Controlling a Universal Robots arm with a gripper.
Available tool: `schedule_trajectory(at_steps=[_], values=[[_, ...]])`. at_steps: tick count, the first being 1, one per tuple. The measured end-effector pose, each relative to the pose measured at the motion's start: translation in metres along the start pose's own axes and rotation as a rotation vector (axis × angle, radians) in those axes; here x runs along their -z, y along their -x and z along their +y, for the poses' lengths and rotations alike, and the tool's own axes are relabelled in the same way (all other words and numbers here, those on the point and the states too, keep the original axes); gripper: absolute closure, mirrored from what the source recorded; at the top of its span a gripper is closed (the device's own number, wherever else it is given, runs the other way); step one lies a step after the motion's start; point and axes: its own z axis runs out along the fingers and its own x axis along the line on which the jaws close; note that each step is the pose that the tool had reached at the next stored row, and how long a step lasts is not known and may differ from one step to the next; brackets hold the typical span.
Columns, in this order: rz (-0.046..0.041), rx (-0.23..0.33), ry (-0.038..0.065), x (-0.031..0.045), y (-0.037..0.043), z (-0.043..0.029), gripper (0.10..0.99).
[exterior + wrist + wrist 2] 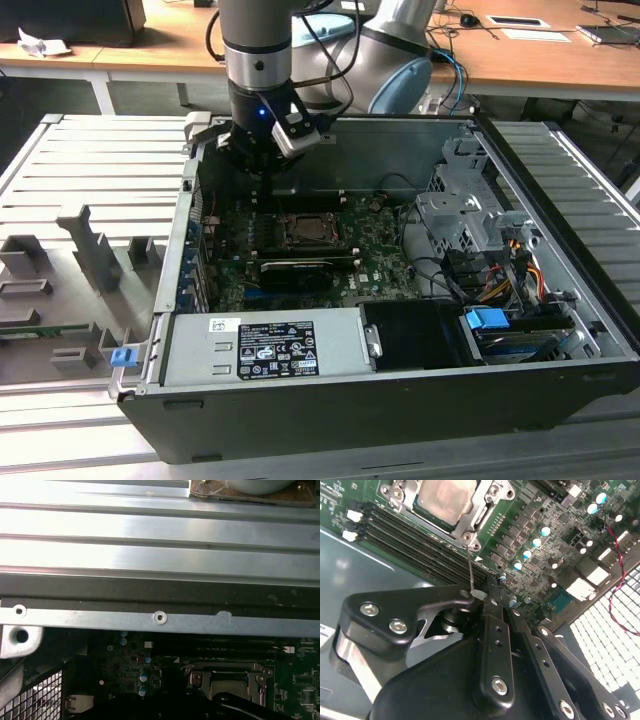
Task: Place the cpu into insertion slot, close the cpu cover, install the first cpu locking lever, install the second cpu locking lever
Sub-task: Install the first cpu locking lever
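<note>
The cpu (pixel 445 500) lies seated in the insertion slot (pixel 305 232) on the green board, its silver top showing. The cpu cover (pixel 487 512) is folded down around it as a metal frame, and it appears again in the first wrist view as the cpu cover (pixel 227 677). A thin wire locking lever (pixel 470 567) runs from the socket's corner out to my gripper (pixel 482 597), whose black fingers are shut beside the lever's pale tip. In the exterior view my gripper (pixel 262 175) hangs low inside the case, just beyond the socket's far edge.
Black memory slots (pixel 415 542) run beside the socket. A long black ribbed block (pixel 295 268) sits just in front of it. The grey power supply (pixel 270 345) fills the case front. A drive cage (pixel 470 215) and cables (pixel 500 285) crowd the exterior view's right.
</note>
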Motion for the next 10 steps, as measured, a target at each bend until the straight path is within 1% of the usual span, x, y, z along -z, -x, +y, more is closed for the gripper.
schedule_trajectory(at_steps=[10], values=[[-0.0001, 0.000, 0.000, -0.0003, 0.0078, -0.0003, 0.980]])
